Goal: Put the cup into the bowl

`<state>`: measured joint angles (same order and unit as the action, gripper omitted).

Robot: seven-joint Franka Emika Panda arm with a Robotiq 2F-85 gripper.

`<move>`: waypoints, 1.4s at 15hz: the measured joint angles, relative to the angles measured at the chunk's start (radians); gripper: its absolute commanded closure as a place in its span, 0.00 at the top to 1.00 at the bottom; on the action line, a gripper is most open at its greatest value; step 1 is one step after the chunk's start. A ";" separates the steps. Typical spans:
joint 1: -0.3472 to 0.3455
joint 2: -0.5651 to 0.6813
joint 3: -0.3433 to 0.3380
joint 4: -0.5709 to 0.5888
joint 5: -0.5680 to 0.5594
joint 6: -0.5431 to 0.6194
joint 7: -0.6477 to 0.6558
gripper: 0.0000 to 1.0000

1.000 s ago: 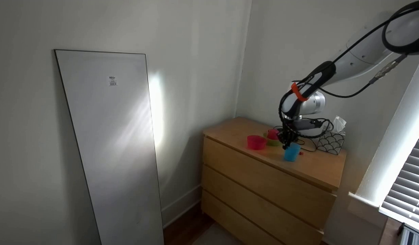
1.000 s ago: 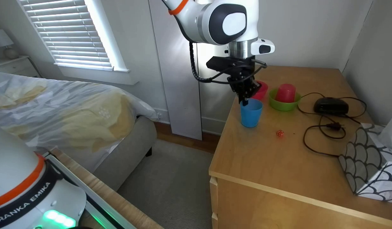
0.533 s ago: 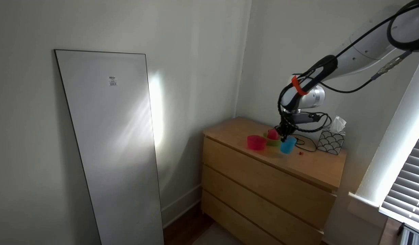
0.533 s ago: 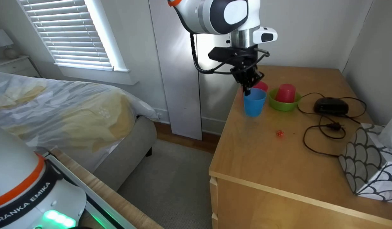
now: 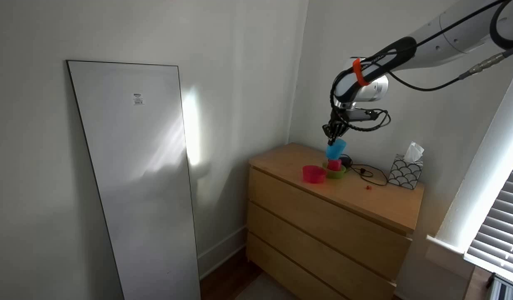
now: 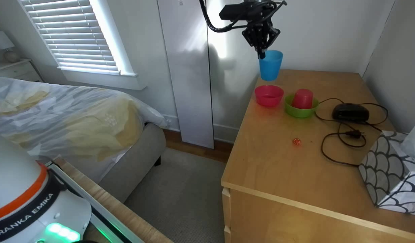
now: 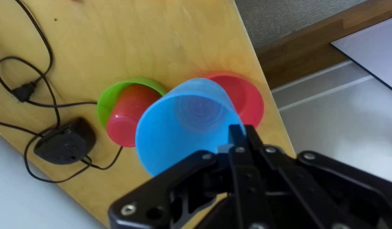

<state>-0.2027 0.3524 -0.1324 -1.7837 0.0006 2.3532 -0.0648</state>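
Note:
The small blue cup [image 6: 270, 65] is in the air above the dresser top, held near its rim by my gripper [image 6: 261, 55]. It also shows in an exterior view [image 5: 335, 149] under the gripper [image 5: 331, 142]. In the wrist view the fingers [image 7: 245, 130] pinch one side of the cup's rim [image 7: 180, 133], and its open mouth faces the camera. A pink-red bowl [image 6: 269, 102] stands below it; the cup partly hides this bowl in the wrist view [image 7: 258, 105]. A green bowl [image 6: 300, 113] beside it holds an upside-down pink cup [image 6: 302, 98].
A red die [image 6: 296, 141] lies on the dresser [image 6: 278, 168]. A black device [image 6: 350, 112] with looped cords lies right of the bowls. A patterned tissue box [image 6: 384, 172] stands farther along. A tall panel [image 5: 131, 166] leans on the wall.
My gripper has raised the blue cup well above the dresser top and moved it over toward the bowls. The pink-red bowl is now fully uncovered in an exterior view. The bowls have not moved.

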 measured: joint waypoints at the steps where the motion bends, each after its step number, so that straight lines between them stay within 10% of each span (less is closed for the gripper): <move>1: 0.001 0.010 0.008 0.032 0.002 -0.019 -0.003 0.01; 21: -0.010 0.248 0.024 0.292 0.009 -0.127 -0.080 0.01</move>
<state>-0.2130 0.6006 -0.1085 -1.4915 0.0099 2.2261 -0.1450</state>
